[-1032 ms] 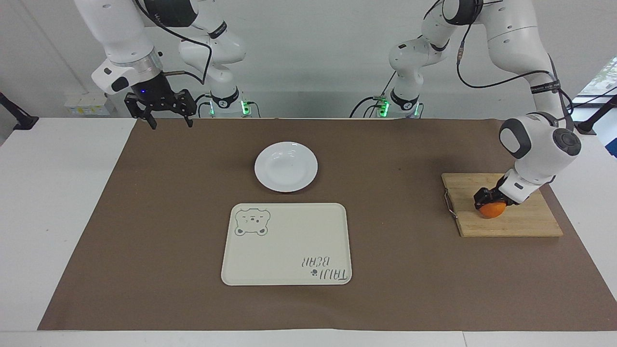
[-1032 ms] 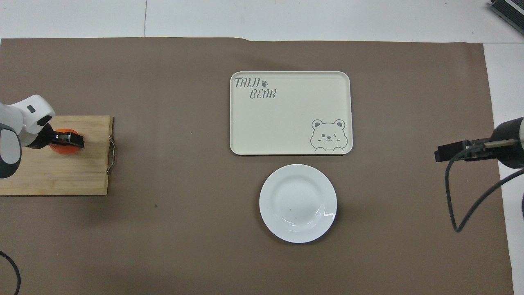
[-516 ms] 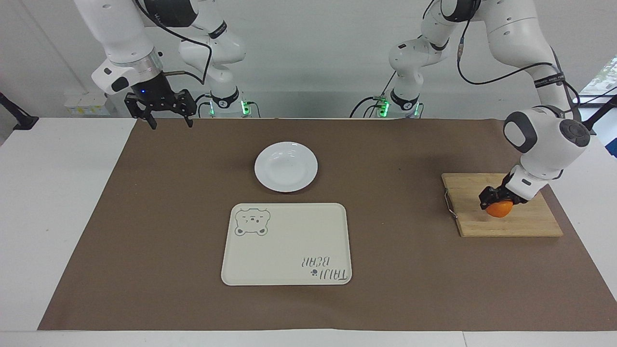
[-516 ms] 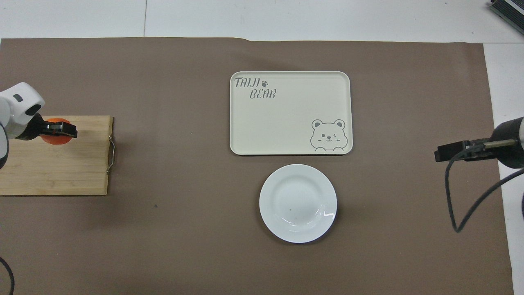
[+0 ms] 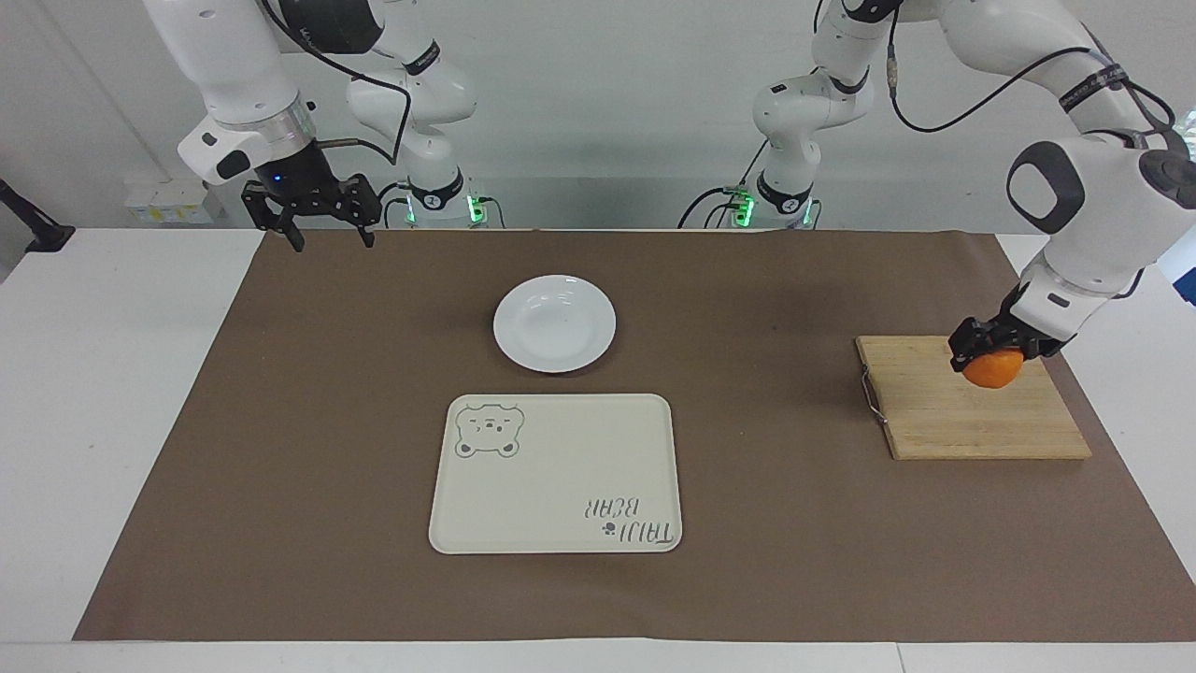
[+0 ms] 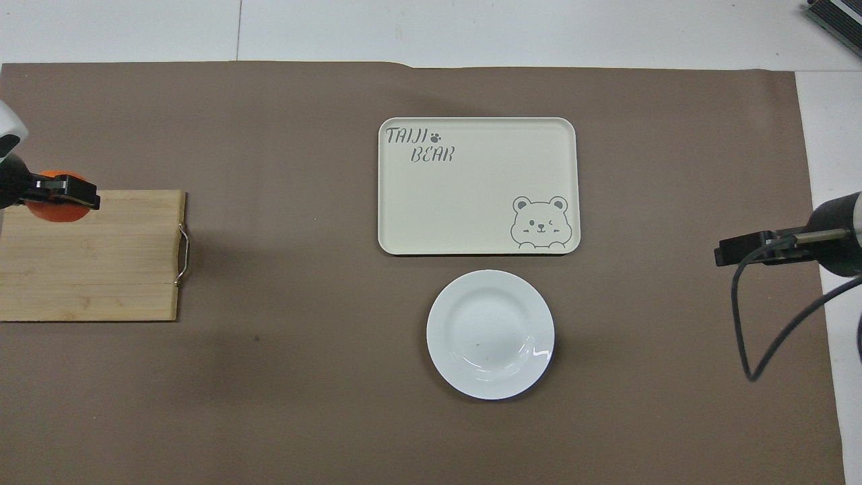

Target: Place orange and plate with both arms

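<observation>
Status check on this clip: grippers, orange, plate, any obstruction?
Left gripper shut on orange, raised over cutting board. Right gripper open, waiting. Plate bare, beside tray. Nothing blocking.

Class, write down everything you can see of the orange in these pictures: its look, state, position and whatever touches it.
The orange is a small, round, bright-orange fruit with a smooth-looking skin, whole as far as shows. The left gripper is shut on its upper part and hides that part. It hangs lifted over the wooden cutting board, at the board's edge farther from the robots, touching nothing but the gripper. It is well apart from the plate and the tray.
</observation>
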Available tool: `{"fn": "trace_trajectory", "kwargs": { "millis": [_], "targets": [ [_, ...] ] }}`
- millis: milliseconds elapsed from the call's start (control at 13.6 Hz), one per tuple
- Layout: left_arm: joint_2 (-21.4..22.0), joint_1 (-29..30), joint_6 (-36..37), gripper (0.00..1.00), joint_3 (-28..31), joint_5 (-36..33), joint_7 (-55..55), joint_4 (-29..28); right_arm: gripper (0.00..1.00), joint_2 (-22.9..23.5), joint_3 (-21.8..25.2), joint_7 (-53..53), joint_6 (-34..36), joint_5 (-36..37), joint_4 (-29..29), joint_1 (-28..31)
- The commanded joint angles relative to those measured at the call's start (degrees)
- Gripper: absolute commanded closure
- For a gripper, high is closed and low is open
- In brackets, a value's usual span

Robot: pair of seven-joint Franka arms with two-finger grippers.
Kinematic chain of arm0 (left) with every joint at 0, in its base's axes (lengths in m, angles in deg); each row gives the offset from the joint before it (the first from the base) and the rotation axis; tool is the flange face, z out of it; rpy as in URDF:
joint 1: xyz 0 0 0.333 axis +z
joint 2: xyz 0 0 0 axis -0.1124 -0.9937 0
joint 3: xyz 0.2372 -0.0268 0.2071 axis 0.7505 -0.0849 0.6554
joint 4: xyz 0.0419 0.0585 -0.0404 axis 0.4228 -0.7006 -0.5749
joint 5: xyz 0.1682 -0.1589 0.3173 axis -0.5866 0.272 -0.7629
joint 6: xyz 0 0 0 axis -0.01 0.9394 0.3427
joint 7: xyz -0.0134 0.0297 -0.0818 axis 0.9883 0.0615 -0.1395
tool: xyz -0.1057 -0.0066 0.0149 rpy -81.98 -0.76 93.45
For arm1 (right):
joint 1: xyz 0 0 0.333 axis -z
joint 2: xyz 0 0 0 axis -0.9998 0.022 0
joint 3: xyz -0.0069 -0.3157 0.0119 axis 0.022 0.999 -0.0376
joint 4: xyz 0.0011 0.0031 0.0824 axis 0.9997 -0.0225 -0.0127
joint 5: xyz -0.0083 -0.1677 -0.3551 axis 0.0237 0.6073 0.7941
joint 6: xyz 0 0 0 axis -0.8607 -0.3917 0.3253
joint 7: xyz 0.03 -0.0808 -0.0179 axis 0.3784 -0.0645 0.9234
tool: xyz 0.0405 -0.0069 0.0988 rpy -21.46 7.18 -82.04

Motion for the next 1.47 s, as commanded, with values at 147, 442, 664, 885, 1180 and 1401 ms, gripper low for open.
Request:
{"fn": "trace_trajectory", "kwargs": {
  "millis": [147, 442, 664, 885, 1180, 1401],
  "targets": [
    [3.73, -0.33, 14.47, 1.00, -0.62, -0.19, 0.50, 7.55, 0.00, -0.17, -0.64, 0.94, -0.88, 0.09, -0.69, 0.45],
    [3.99, -0.77, 18.74, 1.00, -1.15, 0.25, 0.59, 10.57, 0.00, -0.17, -0.64, 0.94, -0.88, 0.00, -0.69, 0.45],
    [5.05, -3.57, 17.41, 1.00, -1.33, 0.25, 1.81, 8.90, 0.00, -0.17, -0.64, 0.94, -0.88, -0.27, -0.69, 0.45],
    [5.57, -8.83, 17.06, 1.00, -1.33, 0.26, 7.34, 7.50, 0.00, -0.17, -0.64, 0.94, -0.88, -0.27, -0.69, 0.45],
    [7.33, -16.92, 13.37, 1.00, -1.42, 0.34, 16.65, 3.46, 0.00, -0.17, -0.64, 0.94, -0.88, -0.27, -0.69, 0.45],
    [6.72, -23.07, 10.74, 1.00, -1.42, 0.34, 22.63, 1.88, 0.00, -0.17, -0.64, 0.85, -0.88, -0.27, -0.95, 0.45]
  ]
}}
